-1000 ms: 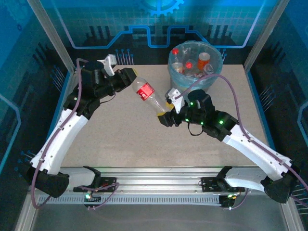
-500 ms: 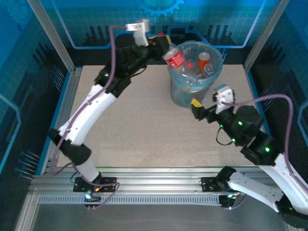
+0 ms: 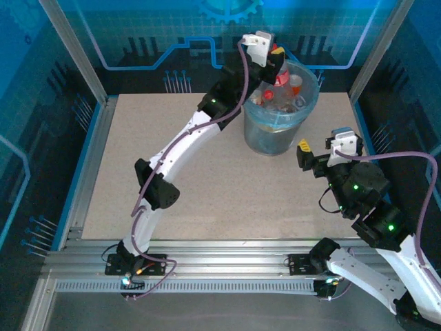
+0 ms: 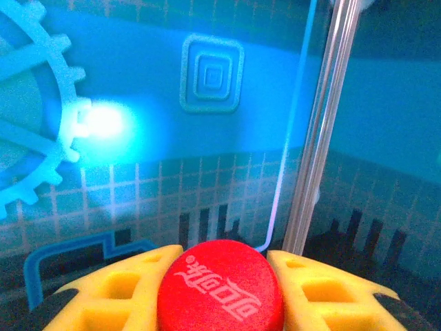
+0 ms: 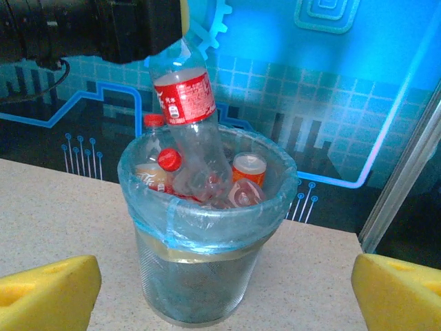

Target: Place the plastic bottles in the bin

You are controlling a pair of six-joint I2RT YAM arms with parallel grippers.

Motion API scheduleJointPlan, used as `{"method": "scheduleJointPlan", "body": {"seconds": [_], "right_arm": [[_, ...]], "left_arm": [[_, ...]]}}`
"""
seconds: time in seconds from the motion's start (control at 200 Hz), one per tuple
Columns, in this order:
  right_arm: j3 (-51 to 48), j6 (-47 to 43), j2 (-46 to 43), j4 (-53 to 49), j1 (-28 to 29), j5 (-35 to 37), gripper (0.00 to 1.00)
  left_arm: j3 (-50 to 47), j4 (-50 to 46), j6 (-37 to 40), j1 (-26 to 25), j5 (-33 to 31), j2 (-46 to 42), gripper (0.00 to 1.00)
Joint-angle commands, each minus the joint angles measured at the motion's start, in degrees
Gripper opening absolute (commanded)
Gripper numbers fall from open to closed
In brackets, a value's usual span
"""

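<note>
One bottle [image 5: 186, 96], now over bin [image 5: 200, 276]

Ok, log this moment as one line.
left end effector: shut on bottle, over bin | right end effector: open, empty, beside bin | release: pending

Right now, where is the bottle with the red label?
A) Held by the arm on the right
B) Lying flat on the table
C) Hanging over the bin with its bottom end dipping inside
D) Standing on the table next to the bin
C: the left gripper is clamped at the cap end of the red-label bottle, and the right wrist view shows its lower end dipping below the rim of the bin.
</note>
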Motion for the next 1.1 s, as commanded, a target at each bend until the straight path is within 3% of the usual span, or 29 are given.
{"method": "scheduleJointPlan", "body": {"seconds": [0.0, 0.275, 0.715, 1.096], "right_arm": [[-0.2, -0.2, -0.8, 0.0, -1.2, 1.3, 0.95], [0.8, 1.5, 1.2, -0.5, -2.3, -0.7, 0.95], [2.6, 4.3, 5.4, -2.0, -2.5, -2.6, 0.95], [4.0, 6.2, 9.2, -2.1, -2.7, -3.8, 0.96]], "left_arm": [[2.4, -2.1, 6.8, -0.7, -4.8, 0.6, 0.0], [0.2, -6.9, 10.5, -2.3, -4.9, 2.5, 0.0], [0.2, -20.2, 2.3, -1.5, -2.2, 7.6, 0.0], [2.5, -25.8, 1.6, -1.2, 2.3, 14.7, 0.0]]}}
